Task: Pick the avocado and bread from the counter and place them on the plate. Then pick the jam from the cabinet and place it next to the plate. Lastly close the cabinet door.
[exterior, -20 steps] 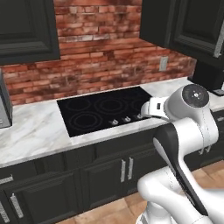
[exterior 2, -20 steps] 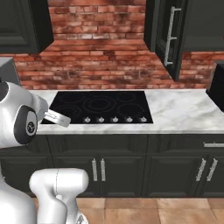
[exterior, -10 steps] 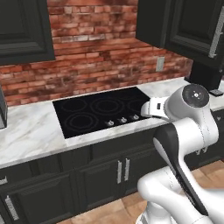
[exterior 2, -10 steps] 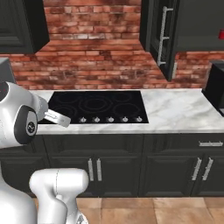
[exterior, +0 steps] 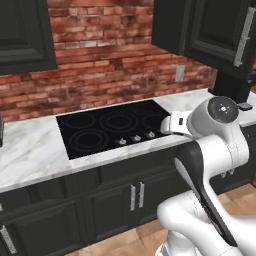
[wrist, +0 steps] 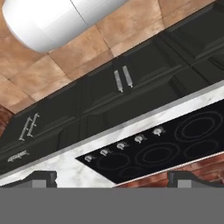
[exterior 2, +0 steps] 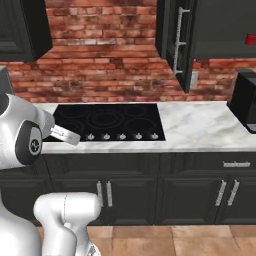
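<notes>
My gripper [wrist: 113, 178] is open, its two dark fingertips [wrist: 41, 177] far apart, and it holds nothing. It hangs over the front edge of the white marble counter [wrist: 70, 168], looking back at the drawer fronts. The white hand [exterior: 174, 124] sits at the right front corner of the cooktop. The dark cabinet [exterior 2: 220, 30] hangs at the upper right, its door [exterior 2: 170, 30] swung out with a long silver handle [exterior 2: 178, 42]. A small red jar, the jam [exterior 2: 250, 39], shows inside at the frame's right edge. Avocado, bread and plate are out of view.
A black five-ring cooktop [exterior: 112, 127] with a row of knobs [exterior 2: 120, 136] is set into the counter [exterior 2: 200, 125]. A black coffee machine [exterior 2: 245, 105] stands at the right. Red brick wall [exterior: 110, 55] behind, another dark wall cabinet [exterior: 22, 35] at upper left.
The whole scene has slid left in both base views: the base has driven to the right. More of the coffee machine shows, and the jam has come into view. The arm keeps its pose, gripper still open.
</notes>
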